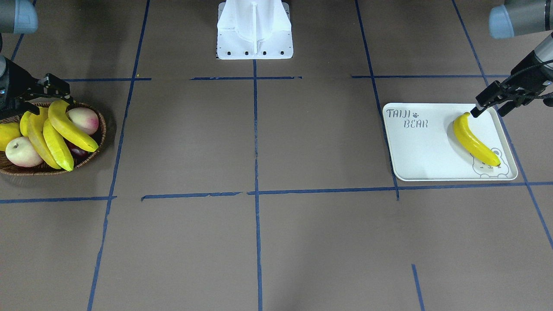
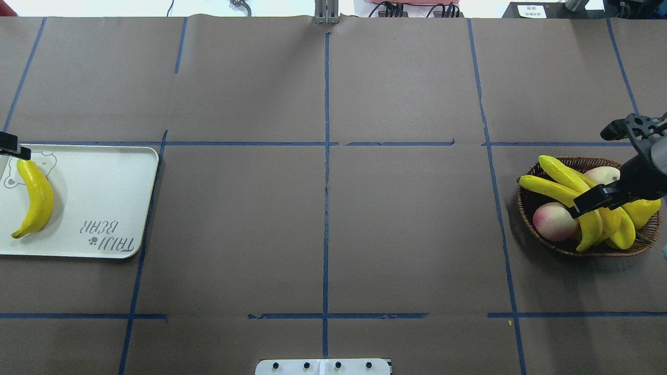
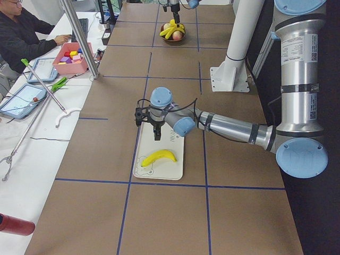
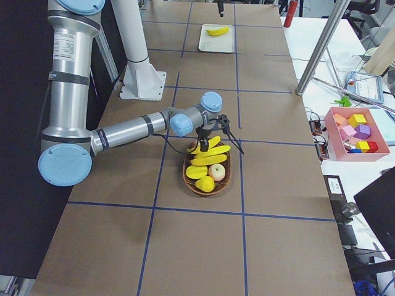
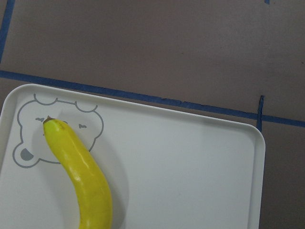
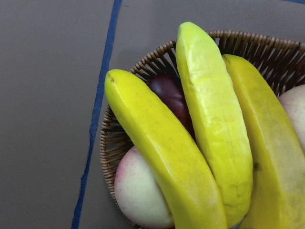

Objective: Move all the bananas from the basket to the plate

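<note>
Exterior front-facing: you have one banana (image 1: 475, 140) lying flat on the plate (image 1: 423, 147), its lower end over the bear drawing. The left pincer (image 1: 488, 111) hangs at the plate's robot-side edge with its fingers apart. One tip is just beside the banana's upper end, and contact cannot be confirmed from this angle. At the other end of the tabletop (image 1: 194, 142), several bananas (image 1: 65, 125) lie across the basket (image 1: 103, 129). The right pincer (image 1: 41, 93) is over their robot-side ends, fingers apart.

Overhead exterior: the right pincer is spread wide, one finger showing over the bananas and the other past the basket's rim. A pale, pink-blushed peach (image 2: 555, 221) sits in the basket beside the bananas. Only a sliver of the left pincer shows at the frame edge.

Exterior left: the near arm's pincer points down over the plate's end. A person (image 3: 21, 32) sits at a side desk.

Exterior right: the near arm reaches to the basket, pincer pointing down.

Left wrist-mounted: the banana's tip lies on the bear face.

Right wrist-mounted: three of the bananas fill the view, with a dark purple fruit (image 6: 167, 93) beneath them.
</note>
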{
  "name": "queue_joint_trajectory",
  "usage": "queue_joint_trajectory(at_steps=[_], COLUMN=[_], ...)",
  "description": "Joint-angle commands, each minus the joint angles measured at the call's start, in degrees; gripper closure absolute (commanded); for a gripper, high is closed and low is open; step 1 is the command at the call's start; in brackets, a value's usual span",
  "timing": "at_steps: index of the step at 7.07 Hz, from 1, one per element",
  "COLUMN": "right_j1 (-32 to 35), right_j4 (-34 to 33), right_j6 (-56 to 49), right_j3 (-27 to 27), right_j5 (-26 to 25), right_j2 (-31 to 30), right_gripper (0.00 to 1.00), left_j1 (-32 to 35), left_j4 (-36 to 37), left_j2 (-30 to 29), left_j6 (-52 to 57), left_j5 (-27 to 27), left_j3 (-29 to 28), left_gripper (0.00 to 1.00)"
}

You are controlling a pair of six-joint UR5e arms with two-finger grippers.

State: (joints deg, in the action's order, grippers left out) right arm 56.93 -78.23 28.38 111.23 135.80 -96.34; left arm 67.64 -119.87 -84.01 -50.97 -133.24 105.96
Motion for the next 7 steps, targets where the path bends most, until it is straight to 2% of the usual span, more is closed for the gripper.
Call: queue_joint_trajectory(at_steps=[1, 4, 5, 7], right_j1=[-1.55, -1.56, -1.56, -1.47], right_j4=[0.00, 0.00, 0.00, 0.00], right_j6=[0.10, 0.10, 0.19, -0.07], right_j3=[-1.45, -2.07, -2.07, -1.99], right_j5=[-0.27, -0.36, -0.36, -0.27], right_j2=[0.37, 0.37, 0.37, 0.46], right_gripper=[0.00, 0.01, 0.08, 0.41], left_j1=[0.04, 0.04, 0.04, 0.04], left_j4=[-0.01, -0.45, -0.54, -0.54], left_j2=[-0.01, 0.08, -0.01, -0.01], left_j6=[0.00, -0.27, -0.27, -0.27], left_j5=[0.00, -0.18, -0.18, -0.18], left_j3=[-0.05, 0.04, 0.04, 0.12], left_gripper=[0.00, 0.00, 0.00, 0.00])
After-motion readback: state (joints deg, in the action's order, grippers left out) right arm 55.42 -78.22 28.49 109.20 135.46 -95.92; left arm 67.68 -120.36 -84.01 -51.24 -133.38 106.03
